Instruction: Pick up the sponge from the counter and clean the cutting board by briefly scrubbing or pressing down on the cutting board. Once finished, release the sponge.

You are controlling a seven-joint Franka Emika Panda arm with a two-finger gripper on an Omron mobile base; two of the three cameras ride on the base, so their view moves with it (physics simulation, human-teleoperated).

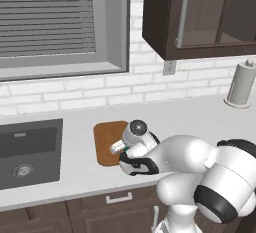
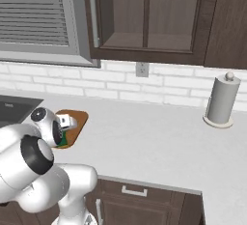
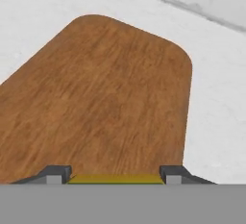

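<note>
The sponge (image 3: 115,179) is clamped in the claw (image 3: 115,176), its yellow layer seen as a strip between the two dark fingertips (image 3: 58,174) in the hand view. It is held low over the near end of the cutting board (image 3: 105,98); whether it touches the wood cannot be told. In the right base view a bit of its green (image 2: 62,143) is seen just under the hand, by the board's near edge. The cutting board (image 1: 107,139) lies flat on the bench (image 1: 75,177), and bare wood stretches ahead of the claw to the far rounded corners. Light bench is left open on both long sides of the board and beyond its far edge, up to the white brick wall (image 1: 100,89). The sink (image 1: 27,152) is sunk into the bench to the left of the board, apart from it. To the right a wide stretch of bench is left bare as far as the paper-towel roll (image 2: 222,101), which stands upright near the wall, well apart from the board.
</note>
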